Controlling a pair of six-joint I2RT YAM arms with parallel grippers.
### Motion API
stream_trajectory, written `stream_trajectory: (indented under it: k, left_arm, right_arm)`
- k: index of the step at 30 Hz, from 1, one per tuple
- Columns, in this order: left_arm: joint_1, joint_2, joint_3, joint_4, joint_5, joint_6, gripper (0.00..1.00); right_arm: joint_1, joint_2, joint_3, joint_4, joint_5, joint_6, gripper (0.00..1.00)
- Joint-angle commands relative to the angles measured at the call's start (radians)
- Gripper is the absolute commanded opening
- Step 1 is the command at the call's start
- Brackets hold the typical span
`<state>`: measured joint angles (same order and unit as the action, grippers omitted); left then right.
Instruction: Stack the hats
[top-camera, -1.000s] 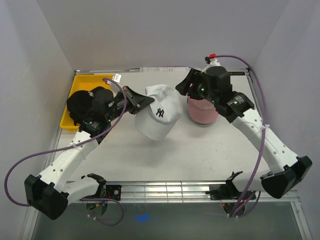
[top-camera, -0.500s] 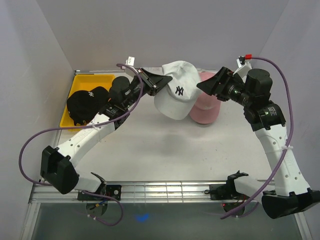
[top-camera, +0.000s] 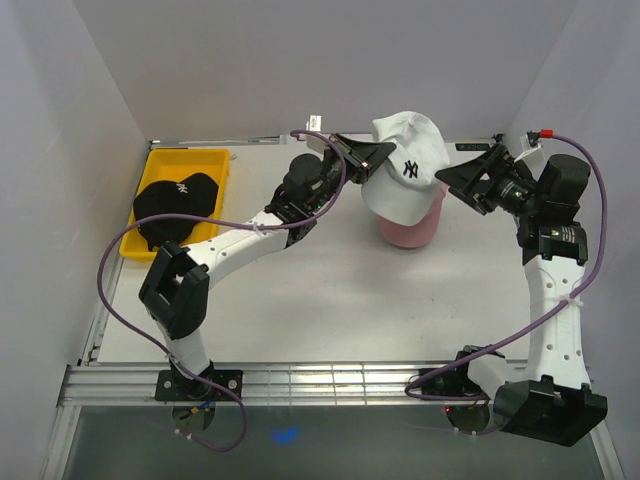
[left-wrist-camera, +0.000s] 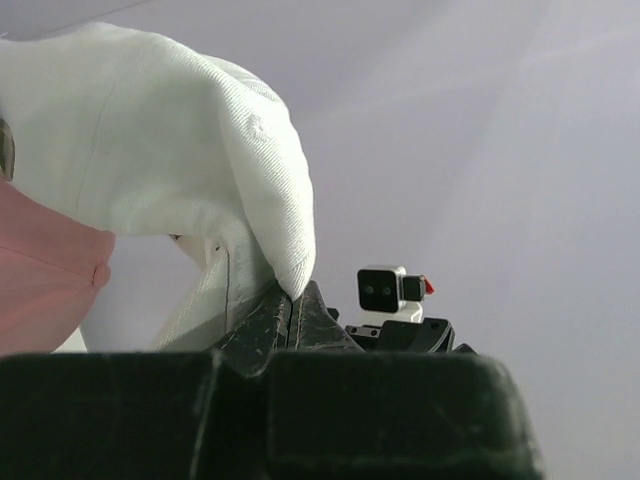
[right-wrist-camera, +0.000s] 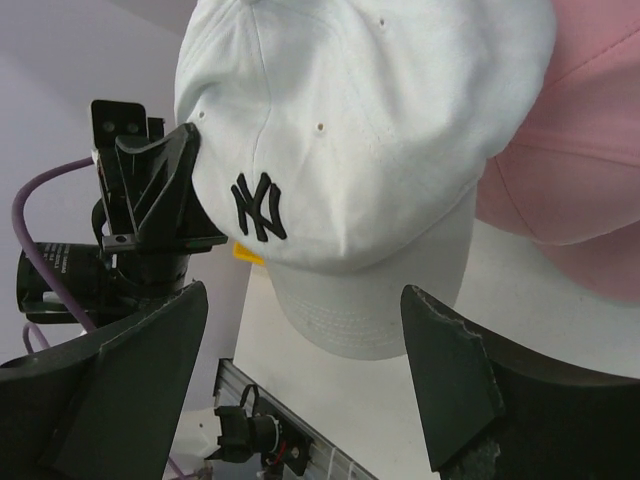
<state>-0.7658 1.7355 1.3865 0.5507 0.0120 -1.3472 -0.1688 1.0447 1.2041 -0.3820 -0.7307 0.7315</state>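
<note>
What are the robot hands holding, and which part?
The left gripper pinches the white cap by the side edge of its crown. The right gripper is open, holding nothing.

A pale table (top-camera: 300, 300) is enclosed left, far and right by plain white walls (top-camera: 300, 60); a metal rail (top-camera: 320, 378) is fixed along its near edge.

Left pincer (top-camera: 384, 151) clamped tight, arm reaching far; right pincer (top-camera: 465, 168) spread wide.
</note>
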Motion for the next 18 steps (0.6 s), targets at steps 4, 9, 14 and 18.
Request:
stream_trajectory:
  k: [4, 9, 14, 18]
  left_arm:
    - [-0.004, 0.082, 0.095, 0.189, -0.038, -0.047, 0.0]
    - [-0.004, 0.124, 0.098, 0.245, -0.038, -0.082, 0.0]
    - [-0.004, 0.142, 0.086, 0.259, -0.033, -0.125, 0.0]
    - [-0.007, 0.15, 0.072, 0.273, -0.038, -0.15, 0.0]
  right_arm:
    - [-0.055, -0.014, -0.084, 0.137, -0.099, 0.052, 0.86]
    - [-0.11, -0.012, -0.132, 0.135, -0.066, 0.034, 0.86]
    - [-0.117, 0.001, -0.224, 0.245, -0.055, 0.078, 0.87]
    - [-0.115, 0.021, -0.308, 0.484, -0.065, 0.15, 0.87]
